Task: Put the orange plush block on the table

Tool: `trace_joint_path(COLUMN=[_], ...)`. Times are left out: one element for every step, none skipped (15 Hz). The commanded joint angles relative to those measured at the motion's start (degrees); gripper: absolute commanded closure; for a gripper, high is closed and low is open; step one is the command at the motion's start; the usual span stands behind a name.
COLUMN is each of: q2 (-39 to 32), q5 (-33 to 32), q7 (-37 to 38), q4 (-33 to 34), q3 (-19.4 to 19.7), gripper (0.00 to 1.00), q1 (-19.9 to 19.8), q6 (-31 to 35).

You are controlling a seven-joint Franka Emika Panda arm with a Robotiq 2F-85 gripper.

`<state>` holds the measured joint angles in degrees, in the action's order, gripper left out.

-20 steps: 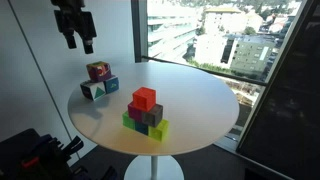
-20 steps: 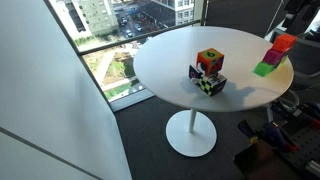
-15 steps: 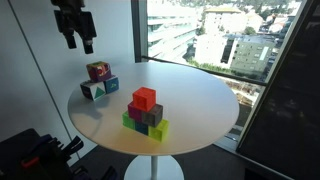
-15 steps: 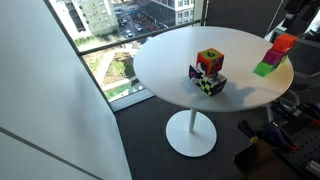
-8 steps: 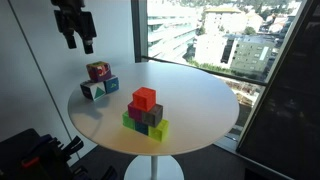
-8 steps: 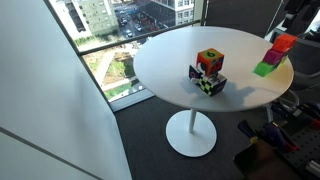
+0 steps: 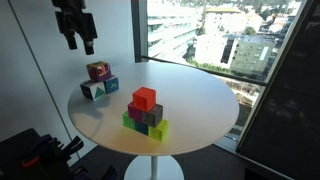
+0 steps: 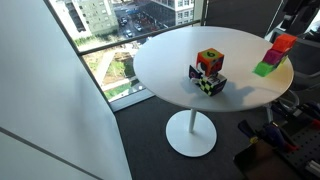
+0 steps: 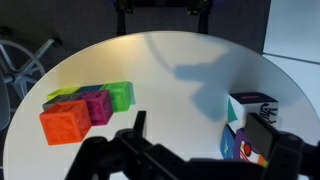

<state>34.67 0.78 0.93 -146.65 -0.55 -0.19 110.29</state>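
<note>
The orange plush block has mottled reddish and magenta faces. It sits on top of two teal-and-white cubes near the edge of the round white table. It shows in both exterior views. My gripper hangs open and empty well above and just behind the block, touching nothing. In the wrist view the open fingers frame the table. A colourful cube face shows by the right finger, partly hidden.
A stack of solid cubes, green and purple with a plain orange-red cube on top, stands near the table's edge; it shows at the left in the wrist view. A window wall runs behind the table. Dark equipment stands on the floor.
</note>
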Motion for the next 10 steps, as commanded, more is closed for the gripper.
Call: trace_joint_path(q2=[-1.9, -2.4, -2.8, -3.3, -3.8, -4.4, -4.9, -5.6, -6.2, -6.8], q5=[-0.2, -0.2, -0.2, -0.2, -0.2, -0.1, 0.0, 0.1, 0.2, 0.3], q7=[0.6, 0.6, 0.6, 0.6, 0.6, 0.8, 0.9, 1.0, 1.1, 1.3], q4=[1.3, 1.4, 1.6, 1.8, 2.0, 2.2, 2.5, 2.8, 3.1, 3.5], q3=[-0.5, -0.6, -0.7, -0.9, -1.0, -1.2, -1.3, -1.4, -1.5, -1.7], gripper=[0.0, 0.0, 0.0, 0.0, 0.0, 0.0, 0.0, 0.0, 0.0, 0.0], q1=[0.2, 0.3, 0.3, 0.4, 0.4, 0.4, 0.5, 0.7, 0.8, 0.9], q6=[1.3, 1.8, 2.3, 2.9, 3.5, 4.1, 4.6, 5.3, 5.8, 6.4])
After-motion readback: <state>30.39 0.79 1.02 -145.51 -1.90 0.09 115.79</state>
